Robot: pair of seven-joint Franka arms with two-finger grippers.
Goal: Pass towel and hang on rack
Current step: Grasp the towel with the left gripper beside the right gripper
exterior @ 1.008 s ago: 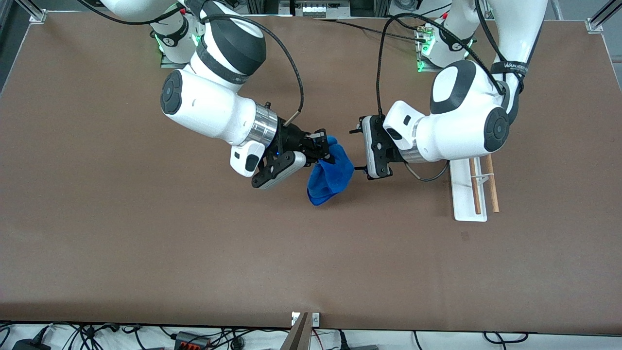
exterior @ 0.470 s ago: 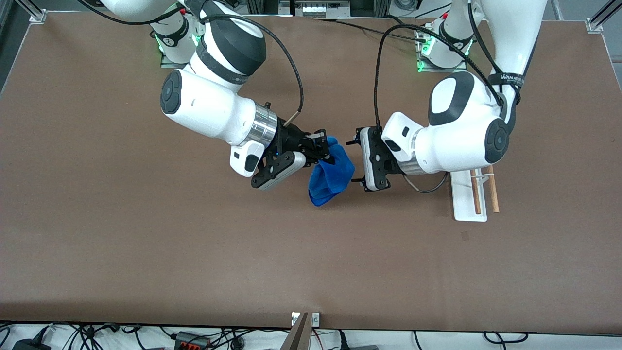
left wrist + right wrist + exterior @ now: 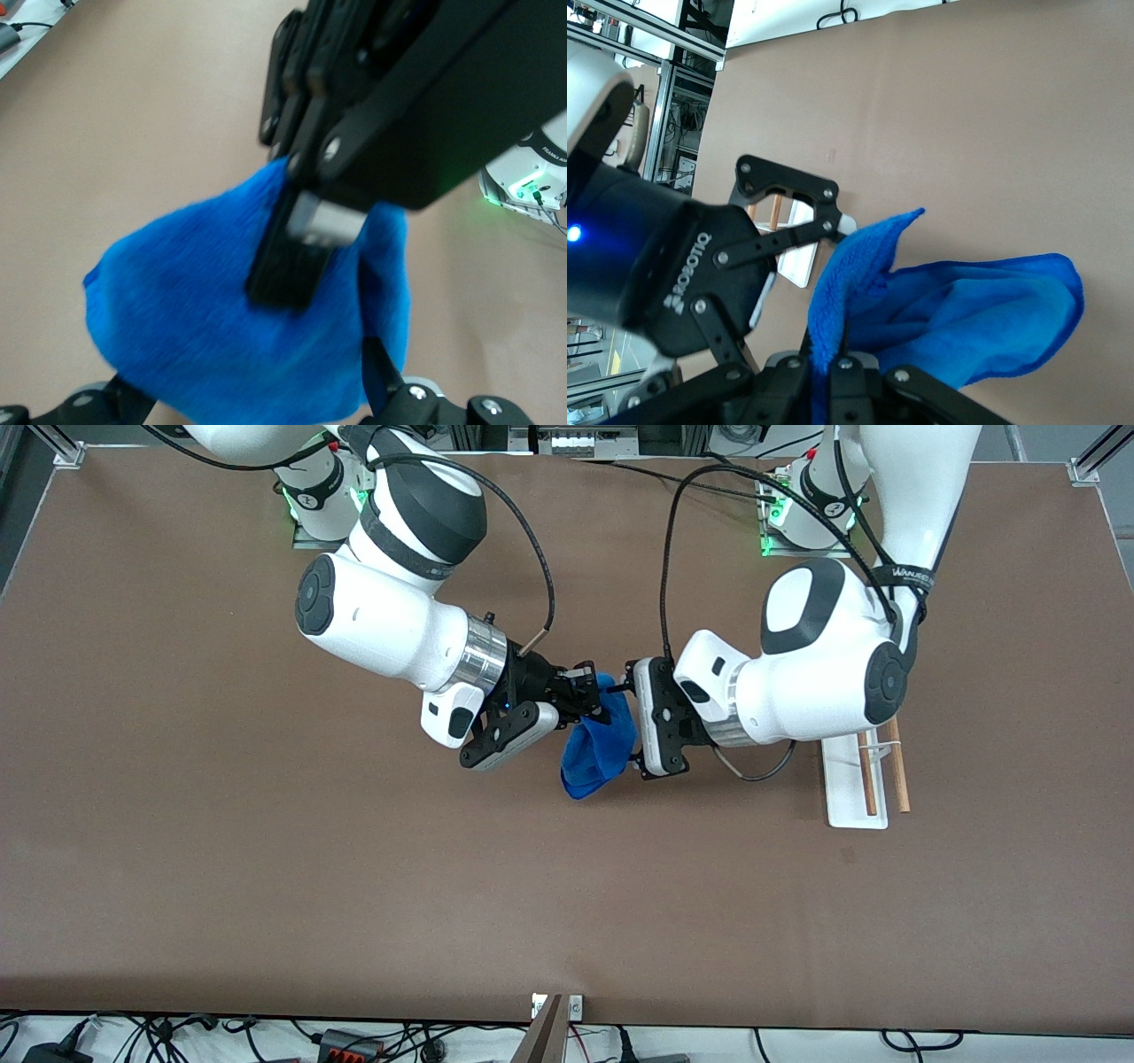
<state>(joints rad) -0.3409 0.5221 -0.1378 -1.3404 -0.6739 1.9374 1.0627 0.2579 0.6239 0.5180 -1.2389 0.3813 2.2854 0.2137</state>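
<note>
The royal-blue towel (image 3: 599, 749) hangs in the air over the middle of the table, pinched at its top by my right gripper (image 3: 606, 710), which is shut on it. In the right wrist view the cloth (image 3: 966, 310) runs up between the closed fingers of that gripper (image 3: 833, 370). My left gripper (image 3: 632, 729) is open, with one finger on each side of the towel's edge. In the left wrist view the towel (image 3: 195, 336) fills the gap of the left gripper (image 3: 248, 382). The rack (image 3: 842, 797) stands on the table beside the left arm.
The rack's two wooden rods (image 3: 900, 775) lie parallel over its white base, partly under the left arm's wrist. The rack also shows in the right wrist view (image 3: 796, 257). Bare brown table (image 3: 354, 886) lies nearer the front camera.
My left arm has moved toward the right gripper, and its open fingers now straddle the towel's edge. The right gripper and the towel have stayed in place.
</note>
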